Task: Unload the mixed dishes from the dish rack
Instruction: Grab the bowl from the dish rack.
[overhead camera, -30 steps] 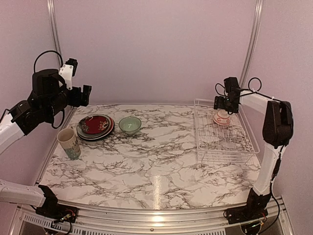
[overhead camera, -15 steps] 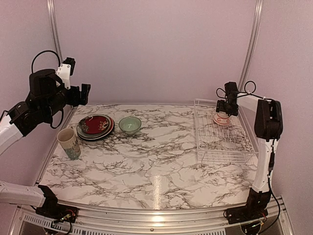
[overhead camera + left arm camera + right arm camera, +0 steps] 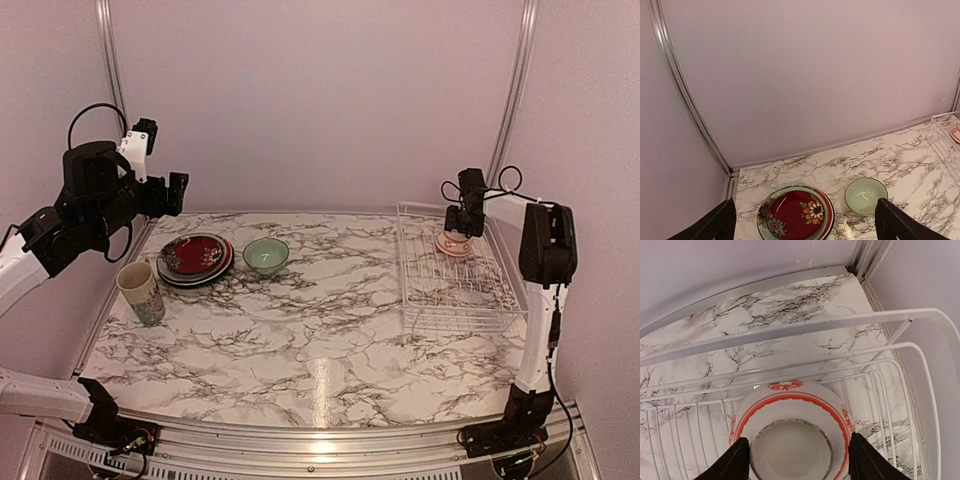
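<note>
Over on the right, the small red-and-white patterned bowl (image 3: 790, 440) is the only dish in the white wire dish rack (image 3: 465, 316). It sits at the rack's far end, close to the back rim, and looks to be resting foot-up on the wires. An orange-red band and a leafy motif run round its side, but there is no lettering I can read. The right gripper (image 3: 799, 452) hangs directly over it with its dark fingers (image 3: 732, 462) down either side of the bowl, right against its wall. From here I cannot tell whether they are pressing on it or only flanking it. On the left side of the marble table (image 3: 320, 340), well apart from the rack, the other dishes are set out. A stack of plates (image 3: 196, 258) has the dark red flowered one on top, with a pale green edge and a black rim showing beneath it. A pale green bowl (image 3: 265, 255) stands just beside the stack, and the small pale mark in its bottom is too faint to make out. The tall cream mug (image 3: 141, 292) stands upright nearer the front. The left gripper (image 3: 175, 195) hangs high above the plates near the back corner, spread wide and holding nothing.
</note>
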Robot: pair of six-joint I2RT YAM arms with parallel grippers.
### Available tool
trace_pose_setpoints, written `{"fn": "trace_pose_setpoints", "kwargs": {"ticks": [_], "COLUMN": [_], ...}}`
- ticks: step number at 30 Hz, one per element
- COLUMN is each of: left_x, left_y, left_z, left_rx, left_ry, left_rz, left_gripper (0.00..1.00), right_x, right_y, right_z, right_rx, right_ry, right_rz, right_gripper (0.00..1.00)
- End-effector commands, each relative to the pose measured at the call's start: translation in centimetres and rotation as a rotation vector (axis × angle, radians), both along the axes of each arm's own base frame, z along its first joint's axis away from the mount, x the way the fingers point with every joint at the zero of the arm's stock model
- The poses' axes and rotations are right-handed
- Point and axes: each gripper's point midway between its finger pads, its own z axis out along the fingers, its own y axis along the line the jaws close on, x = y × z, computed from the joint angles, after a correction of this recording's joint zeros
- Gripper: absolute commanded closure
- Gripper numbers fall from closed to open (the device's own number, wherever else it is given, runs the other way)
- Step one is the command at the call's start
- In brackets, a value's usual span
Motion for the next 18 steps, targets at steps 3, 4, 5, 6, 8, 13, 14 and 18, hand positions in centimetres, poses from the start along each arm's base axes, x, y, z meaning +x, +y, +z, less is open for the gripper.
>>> {"fn": "trace_pose_setpoints", "kwargs": {"ticks": [3,4,5,6,8,13,14,18], "left_x": [0.14,0.13,0.15,0.17,0.21,0.2,0.2,0.23], "left_y": [-0.21,-0.24,-0.28,-0.29,-0.26,-0.25,-0.25,-0.3], "left_z": [-0.3,-0.3,-0.36,-0.39,-0.37,-0.4,-0.41,-0.45], "left_rx": [-0.012,-0.014,-0.014,-0.014,-0.013,-0.012,-0.013,-0.013], "left_ry": [0.007,0.007,0.009,0.01,0.01,0.011,0.012,0.013], "left_rz": [-0.009,-0.011,-0.012,-0.012,-0.011,-0.011,-0.011,-0.012], "left_gripper": [0.01,0.01,0.01,0.01,0.01,0.01,0.01,0.01], "right_x": [-0.05,-0.14,-0.17,-0.23,-0.44,-0.48,-0.5,-0.46], "right_y": [0.05,0.06,0.1,0.11,0.15,0.29,0.26,0.13], "right_z": [0.2,0.05,0.04,0.02,-0.13,-0.13,-0.11,0.67], "right_rx": [0.004,0.006,0.008,0.008,0.011,0.018,0.019,0.012], "right_ry": [0.001,0.004,0.004,0.003,0.005,0.002,0.002,-0.013], "right_rz": [0.008,0.007,0.009,0.008,0.008,0.009,0.009,0.008], "right_gripper": [0.36,0.37,0.39,0.4,0.41,0.41,0.42,0.52]}}
